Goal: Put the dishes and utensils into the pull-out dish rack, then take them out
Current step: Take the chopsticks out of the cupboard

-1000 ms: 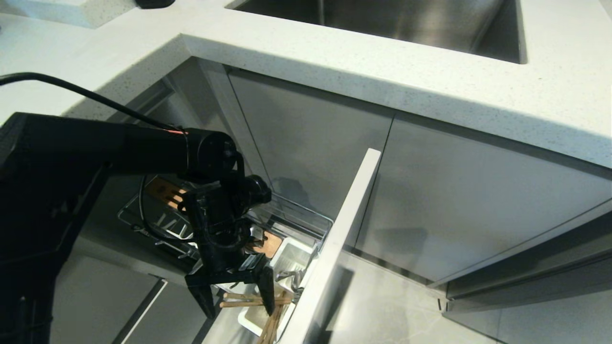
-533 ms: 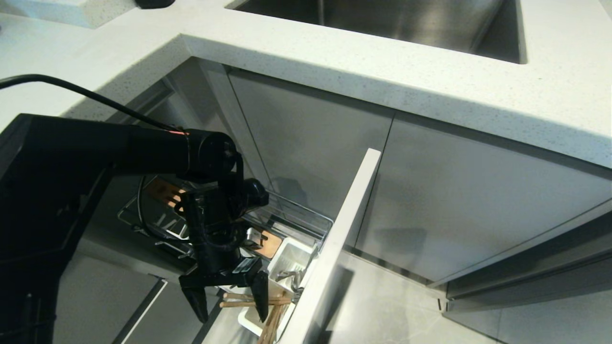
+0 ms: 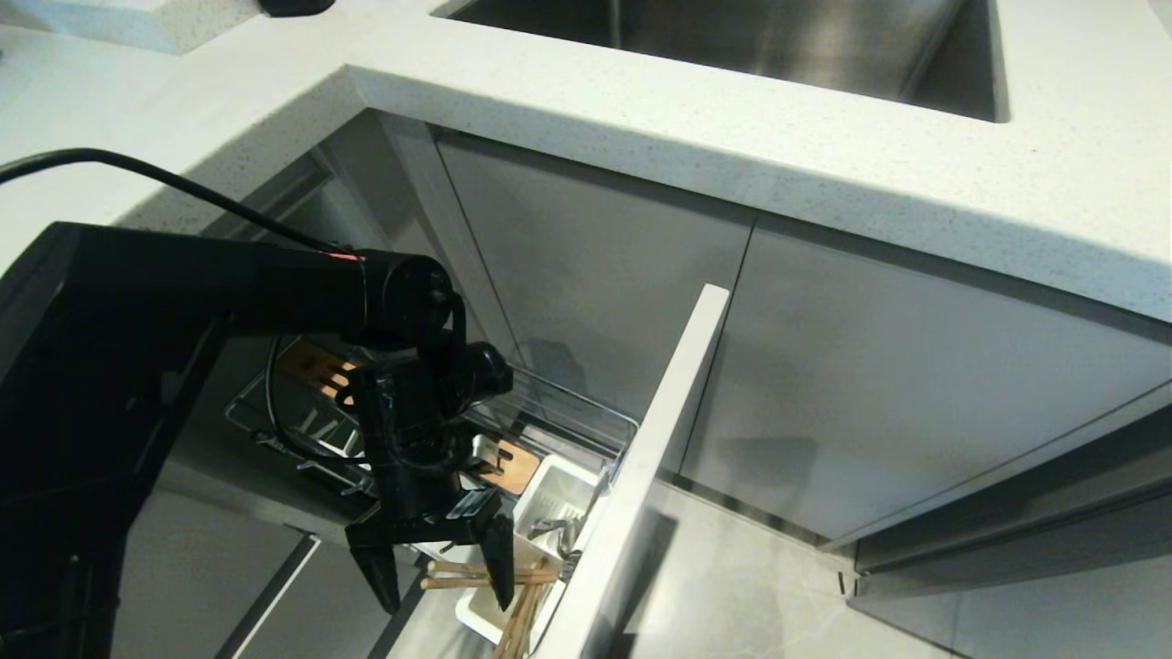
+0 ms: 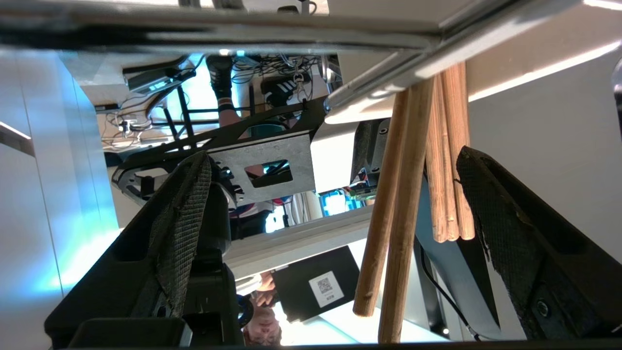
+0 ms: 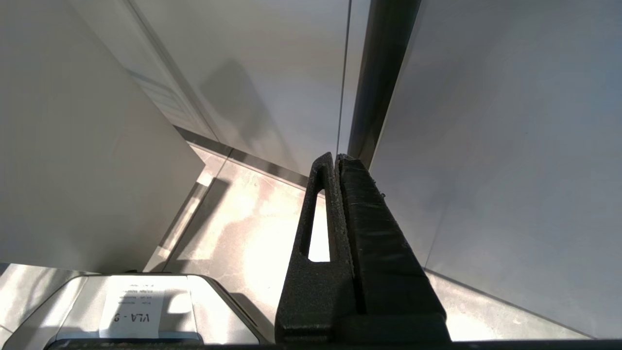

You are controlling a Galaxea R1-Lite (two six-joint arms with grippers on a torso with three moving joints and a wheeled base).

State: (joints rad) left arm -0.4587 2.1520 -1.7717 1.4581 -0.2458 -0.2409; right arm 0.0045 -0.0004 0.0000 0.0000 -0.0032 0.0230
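- While the rack (image 3: 558,407) stands pulled out under the desk (image 3: 732,137), its pale front panel (image 3: 641,458) juts edge-on toward the camera, between the wire basket and the cabinet doors to the right.
- Left pincer (image 3: 439,572) hangs tips-down over the near end of the rack, fingers spread wide and holding nothing.
- Chopsticks (image 3: 522,604) stand bundled in the white caddy (image 3: 558,499), which sits just inside the front panel; their upper ends stick out past the caddy's rim, and a few lie crosswise between the spread fingers.
- From the left wrist, the chopsticks (image 4: 403,218) run through the gap nearer one finger (image 4: 505,228), with open room on the other finger's side (image 4: 184,228); whether any stick touches a pad cannot be told.
- Something metallic, perhaps the spoon (image 3: 549,529), glints in the caddy beside the sticks.
- Wooden strip (image 3: 508,467) shows behind the pincer, partly hidden by the arm.
- Right pincer (image 5: 336,160) is pressed together, pointing at cabinet fronts and floor, well away from the rack.
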